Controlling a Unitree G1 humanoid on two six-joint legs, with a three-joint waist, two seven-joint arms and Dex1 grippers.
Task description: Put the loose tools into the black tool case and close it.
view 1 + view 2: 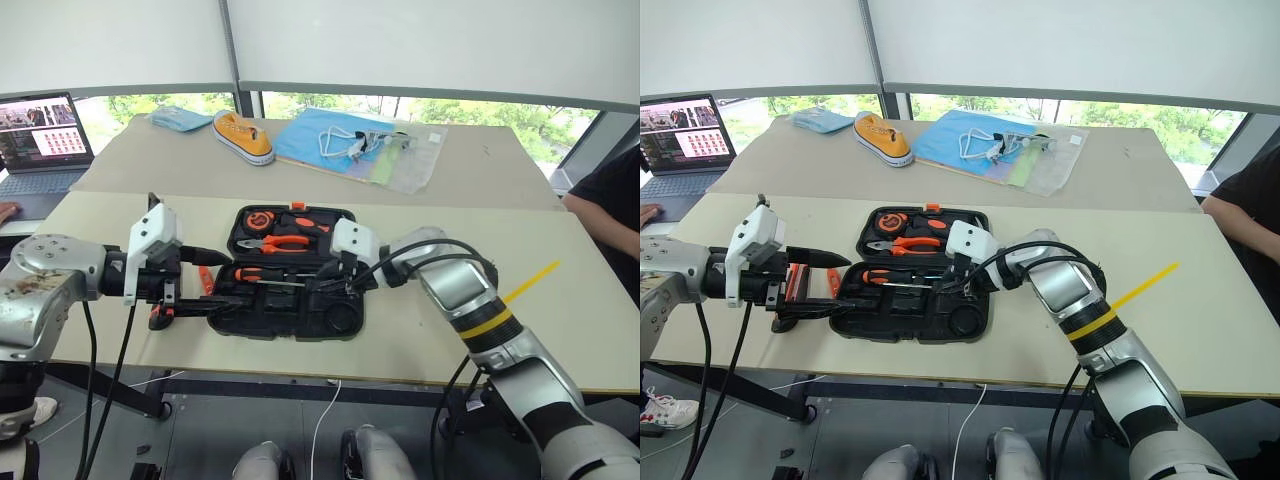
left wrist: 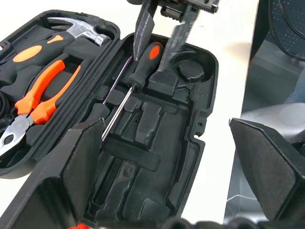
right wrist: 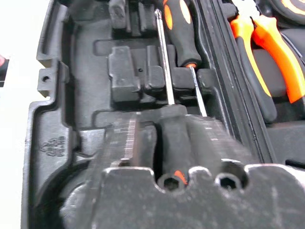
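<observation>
I see the black tool case (image 1: 290, 300) lying open on the table (image 1: 560, 300); my right gripper (image 2: 159, 45) is open around a long screwdriver (image 2: 143, 67) in its recess; my left gripper (image 1: 190, 278) hangs spread wide beside the case.

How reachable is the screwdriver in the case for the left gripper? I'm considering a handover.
Probably only its shaft: the right gripper is open around the screwdriver's handle, while the open left gripper faces it unobstructed.
</observation>
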